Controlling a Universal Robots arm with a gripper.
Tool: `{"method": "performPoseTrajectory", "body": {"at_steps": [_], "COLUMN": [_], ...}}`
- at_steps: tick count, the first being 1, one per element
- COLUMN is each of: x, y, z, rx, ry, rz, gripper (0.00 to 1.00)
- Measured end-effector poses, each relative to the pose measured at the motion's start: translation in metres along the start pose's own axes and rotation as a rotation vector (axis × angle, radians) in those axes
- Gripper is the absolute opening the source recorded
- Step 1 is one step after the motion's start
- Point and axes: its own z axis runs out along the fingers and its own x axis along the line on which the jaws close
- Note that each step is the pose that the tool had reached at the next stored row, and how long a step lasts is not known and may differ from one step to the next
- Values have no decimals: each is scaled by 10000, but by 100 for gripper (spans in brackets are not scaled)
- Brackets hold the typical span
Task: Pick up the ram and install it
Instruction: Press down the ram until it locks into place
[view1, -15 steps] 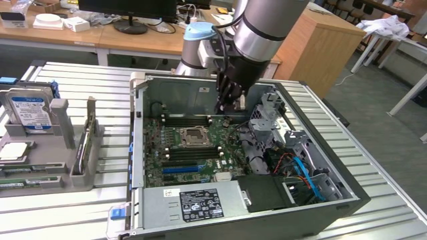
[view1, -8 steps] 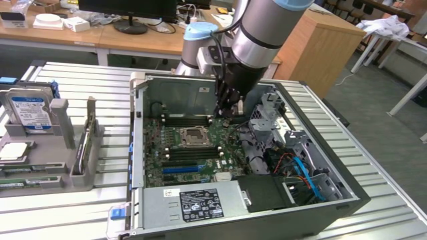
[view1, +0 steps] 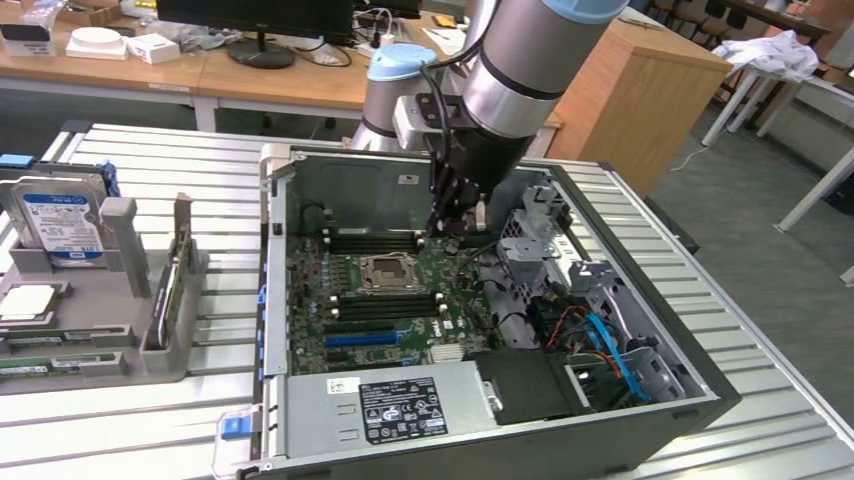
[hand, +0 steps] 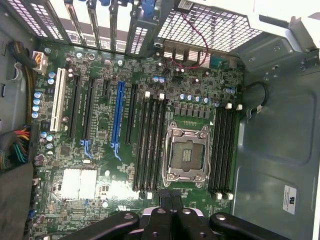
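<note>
Gripping nothing, the end effector (hand: 170, 212) is keeping its fingers closed and hovering inside the open computer case (view1: 694, 395), over the motherboard (view1: 380, 300). Four-slot banks of ram slots (hand: 150, 142) are lying just beyond it beside the empty CPU socket (hand: 186, 152). Label writing is unreadable.

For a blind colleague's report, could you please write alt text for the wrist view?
The gripper hangs over an open computer motherboard, close to the empty CPU socket with black memory slots on both sides. A blue expansion slot and a white one lie further across the board, inside the grey metal case.
</note>
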Motion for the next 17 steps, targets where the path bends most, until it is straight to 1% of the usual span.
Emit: {"method": "performPoseTrajectory", "body": {"at_steps": [5,6,8,11,17], "x": [0,2,7,18,34], "y": [0,2,4,13,16], "z": [3,10,33,83,157], "rx": [2,1,-6,-11,-35], "ry": [5,29,97,170,374], "rz": [0,1,4,12,21], "gripper": [10,10,10,10,10]}}
